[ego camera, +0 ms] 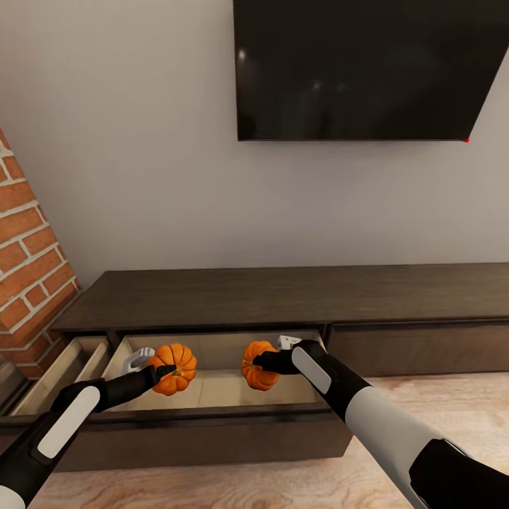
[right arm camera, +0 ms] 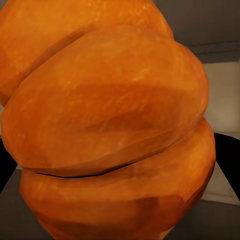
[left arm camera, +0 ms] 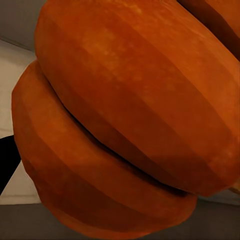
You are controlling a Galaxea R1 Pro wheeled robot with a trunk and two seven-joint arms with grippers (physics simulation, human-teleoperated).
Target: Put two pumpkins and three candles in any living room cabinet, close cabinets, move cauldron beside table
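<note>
Two pumpkins, one clamped in the left gripper (ego camera: 164, 372) at 8 o'clock, one in the right gripper (ego camera: 263, 363) at 6, both hanging over the open drawer (ego camera: 212, 391), so just let go.

Two ribbed orange pumpkins (ego camera: 174, 367) (ego camera: 257, 365) held above the open cabinet drawer (ego camera: 212, 396).

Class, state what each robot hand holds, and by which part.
Each hand grips one pumpkin by its ribbed sides: left hand the left pumpkin, right hand the right pumpkin.
</note>
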